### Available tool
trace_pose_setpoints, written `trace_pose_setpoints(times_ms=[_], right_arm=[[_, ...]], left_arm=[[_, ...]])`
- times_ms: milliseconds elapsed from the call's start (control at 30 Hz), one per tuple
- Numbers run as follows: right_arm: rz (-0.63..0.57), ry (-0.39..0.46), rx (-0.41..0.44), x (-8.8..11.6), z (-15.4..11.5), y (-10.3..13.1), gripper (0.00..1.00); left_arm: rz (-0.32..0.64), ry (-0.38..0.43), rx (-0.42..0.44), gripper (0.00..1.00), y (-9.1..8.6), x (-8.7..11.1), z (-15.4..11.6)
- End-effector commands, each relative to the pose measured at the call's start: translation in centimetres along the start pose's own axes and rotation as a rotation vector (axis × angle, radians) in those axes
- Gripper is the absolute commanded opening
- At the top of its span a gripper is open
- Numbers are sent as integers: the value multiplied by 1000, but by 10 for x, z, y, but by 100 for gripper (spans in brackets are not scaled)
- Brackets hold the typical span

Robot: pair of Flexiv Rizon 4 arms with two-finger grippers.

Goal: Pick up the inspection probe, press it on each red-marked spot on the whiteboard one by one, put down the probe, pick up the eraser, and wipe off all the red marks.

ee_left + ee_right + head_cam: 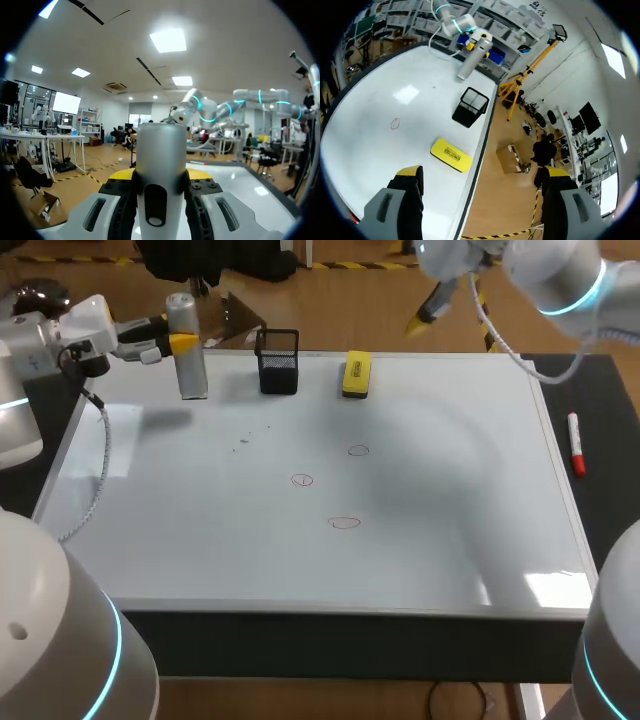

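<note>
My left fingers [183, 342] are clamped on the inspection probe [190, 370], which stands upright in the upper left of the head view. My right fingers [420, 322] are apart at the upper right. The yellow eraser [356, 375] lies at the top middle of the whiteboard [450, 540], and three red marks [302, 480] are near its centre.

A black square wire-mesh pen holder [278, 362] stands upright; a red-and-white marker pen [576, 443] lies on the dark worktop [612, 480].
</note>
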State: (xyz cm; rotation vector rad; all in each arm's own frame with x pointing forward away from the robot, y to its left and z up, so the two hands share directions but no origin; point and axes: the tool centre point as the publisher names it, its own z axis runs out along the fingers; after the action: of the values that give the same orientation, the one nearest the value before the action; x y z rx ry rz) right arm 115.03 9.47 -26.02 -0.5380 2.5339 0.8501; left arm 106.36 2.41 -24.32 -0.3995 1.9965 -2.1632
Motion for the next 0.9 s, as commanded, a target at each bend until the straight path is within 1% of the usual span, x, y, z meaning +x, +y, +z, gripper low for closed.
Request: trace_pose_setpoints(times_ms=[33,67,167,300,433,567,633,767,833,900], right_arm=[[-705,645,179,2,16,0,100],[-749,667,186,7,19,-2,100],[-827,699,181,13,26,-6,100],[-942,721,178,22,35,-7,100],[-1020,721,188,24,42,-13,100],[-1106,738,202,26,50,-18,100],[-1156,746,206,24,51,-15,100],[-1252,750,218,27,61,-17,100],[-1279,752,216,30,65,-18,100],[-1323,766,223,32,70,-19,100]], left_arm=[[1,0,1,0,-1,0,0],[1,0,1,0,-1,0,0],[1,0,1,0,-1,0,0],[1,0,1,0,-1,0,0],[1,0,1,0,-1,0,0],[1,0,1,0,-1,0,0],[1,0,1,0,-1,0,0],[1,0,1,0,-1,0,0],[1,0,1,0,-1,0,0],[1,0,1,0,-1,0,0]])
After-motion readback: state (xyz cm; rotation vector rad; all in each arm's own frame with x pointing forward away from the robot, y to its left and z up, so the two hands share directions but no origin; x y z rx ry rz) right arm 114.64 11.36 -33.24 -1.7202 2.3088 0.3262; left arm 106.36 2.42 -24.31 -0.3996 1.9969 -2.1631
